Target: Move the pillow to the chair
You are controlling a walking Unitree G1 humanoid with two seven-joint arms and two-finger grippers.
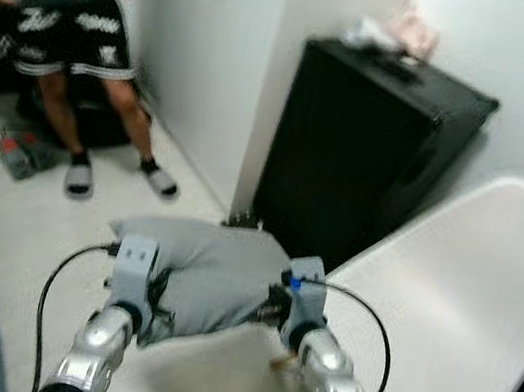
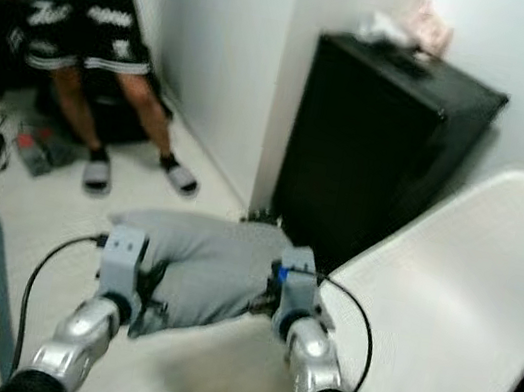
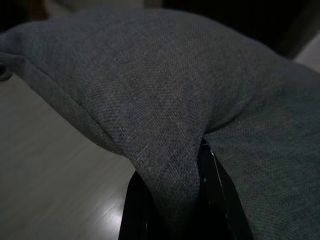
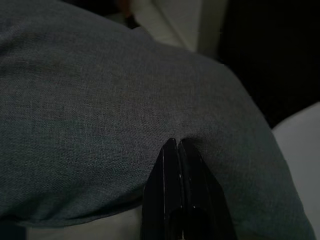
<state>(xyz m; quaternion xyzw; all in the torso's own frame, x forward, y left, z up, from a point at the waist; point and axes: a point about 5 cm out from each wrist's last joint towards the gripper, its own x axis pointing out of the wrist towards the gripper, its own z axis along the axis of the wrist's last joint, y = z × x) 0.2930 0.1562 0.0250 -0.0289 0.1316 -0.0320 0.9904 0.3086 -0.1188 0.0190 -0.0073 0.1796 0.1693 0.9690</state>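
Between both arms I carry the grey pillow (image 1: 213, 274), left gripper (image 3: 172, 200) and right gripper (image 4: 175, 165) each pinching its fabric (carry step). Held beside the white chair (image 1: 453, 321); next, swing right, lower onto seat.

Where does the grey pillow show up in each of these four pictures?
Left eye view: pillow, lower centre, between both grippers.
Right eye view: lower centre.
Left wrist view: fabric bunched over the black fingers.
Right wrist view: fabric above the black fingers.
Shared landmark: white chair.
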